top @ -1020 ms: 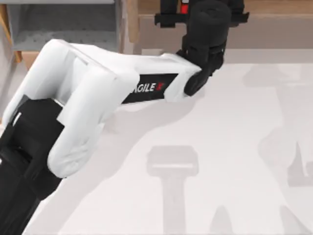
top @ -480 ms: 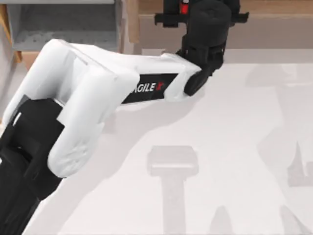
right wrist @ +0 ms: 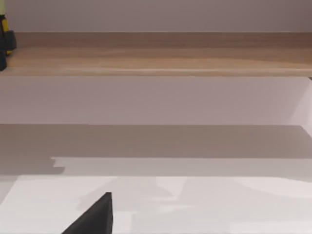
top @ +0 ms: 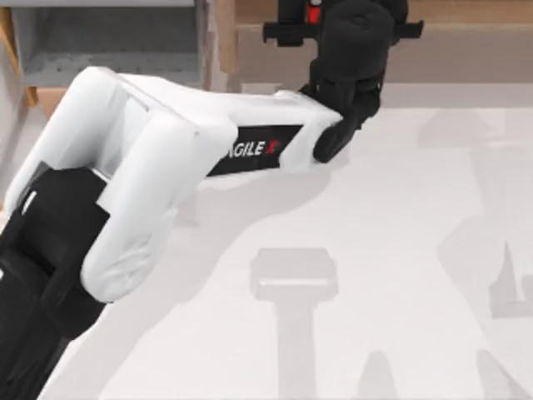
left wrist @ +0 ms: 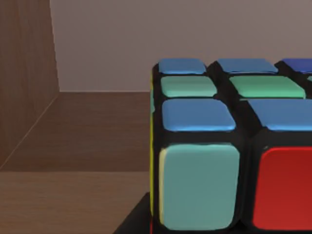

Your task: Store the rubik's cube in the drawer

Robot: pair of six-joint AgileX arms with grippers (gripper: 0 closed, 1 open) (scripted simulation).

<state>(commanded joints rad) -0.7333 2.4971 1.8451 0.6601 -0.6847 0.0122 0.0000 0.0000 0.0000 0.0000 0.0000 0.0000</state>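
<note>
Almost nothing moves since a second ago — the left gripper [top: 312,17] stays by the shelf [top: 466,12] at the rubik's cube [left wrist: 229,146]; I cannot tell its grip — the drawer [top: 108,50] waits

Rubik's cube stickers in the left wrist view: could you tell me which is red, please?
The red sticker beside the pale teal sticker on the rubik's cube; others are blue, green or yellow.

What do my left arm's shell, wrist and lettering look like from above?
The left arm has bulky, rounded white shells over black lower segments. A black band on the forearm carries white "AGILE" lettering with a red mark. Its wrist and tool are matte black, blocky and cylindrical.
</note>
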